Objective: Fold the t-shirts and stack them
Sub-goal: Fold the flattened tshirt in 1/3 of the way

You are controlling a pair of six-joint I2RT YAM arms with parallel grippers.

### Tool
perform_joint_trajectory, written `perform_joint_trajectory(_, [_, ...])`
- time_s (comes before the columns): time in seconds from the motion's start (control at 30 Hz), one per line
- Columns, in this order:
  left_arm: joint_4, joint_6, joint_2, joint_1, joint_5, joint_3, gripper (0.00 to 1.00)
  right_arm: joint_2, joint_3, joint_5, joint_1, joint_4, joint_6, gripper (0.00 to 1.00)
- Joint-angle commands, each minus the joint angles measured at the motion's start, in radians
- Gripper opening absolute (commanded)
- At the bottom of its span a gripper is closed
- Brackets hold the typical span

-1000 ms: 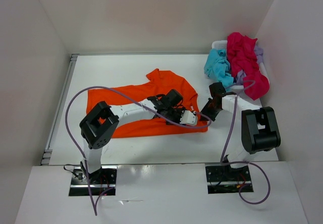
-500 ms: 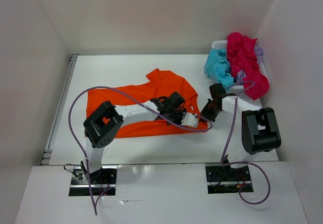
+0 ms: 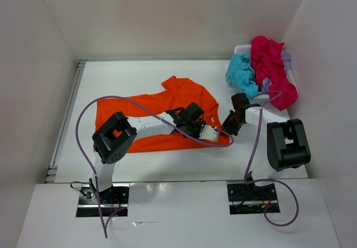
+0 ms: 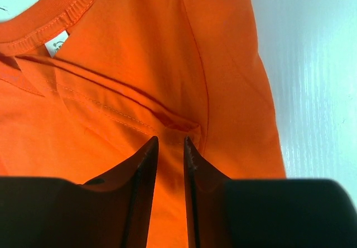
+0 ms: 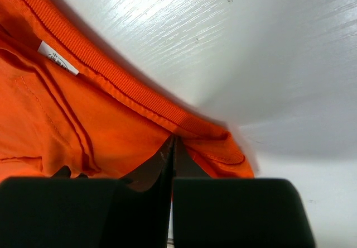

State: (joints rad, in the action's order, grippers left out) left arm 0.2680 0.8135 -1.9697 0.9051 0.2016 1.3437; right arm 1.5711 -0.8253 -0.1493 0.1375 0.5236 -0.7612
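A robotics lab cell: plain white panels (image 3: 167, 19) box in a white table (image 3: 145, 80), with a left arm (image 3: 111, 141) and right arm (image 3: 287, 144) bolted at its near edge.

My left gripper (image 4: 169, 143) is matt black plastic. The orange t-shirt (image 4: 139, 63) is soft matt cloth. The table (image 4: 312, 63) is smooth and glossy.

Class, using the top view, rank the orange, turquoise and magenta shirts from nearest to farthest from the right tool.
1. The orange shirt: spread on the table, its collar pinched in the right tool.
2. The turquoise shirt: left edge of the pile, beyond the tool.
3. The magenta shirt: heaped farther right and back.
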Motion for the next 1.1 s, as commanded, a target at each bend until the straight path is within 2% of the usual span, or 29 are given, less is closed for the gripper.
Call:
perform_joint_trajectory(0.0, [-0.012, 0.030, -0.008, 0.000, 0.007, -0.006, 0.32, -0.036, 0.008, -0.006, -0.006, -0.016, 0.008, 0.00])
perform_joint_trajectory(0.07, [0.019, 0.030, -0.008, 0.000, 0.028, 0.005, 0.35, -0.036, 0.008, -0.006, -0.006, -0.016, 0.008, 0.00])
perform_joint_trajectory(0.1, [0.048, 0.030, -0.008, 0.000, 0.041, 0.018, 0.43, -0.045, 0.008, -0.006, -0.006, -0.016, 0.008, 0.00])
perform_joint_trajectory(0.13, [0.062, 0.030, -0.008, 0.000, 0.054, 0.018, 0.47, -0.045, 0.008, -0.006, -0.006, -0.016, 0.017, 0.00])
perform_joint_trajectory(0.27, [0.106, 0.039, 0.003, 0.000, 0.105, 0.038, 0.54, -0.045, -0.001, -0.006, -0.006, -0.016, 0.017, 0.00])
perform_joint_trajectory(0.67, [0.033, 0.049, -0.017, 0.000, 0.042, 0.026, 0.50, -0.045, 0.008, -0.006, -0.006, -0.016, 0.026, 0.00])
perform_joint_trajectory(1.0, [0.000, 0.059, -0.044, 0.000, 0.030, 0.035, 0.36, -0.036, 0.008, -0.006, -0.006, -0.016, 0.026, 0.00])
perform_joint_trajectory(1.07, [-0.009, 0.050, -0.054, 0.000, 0.021, 0.045, 0.36, -0.036, 0.008, -0.006, -0.006, -0.016, 0.036, 0.00])
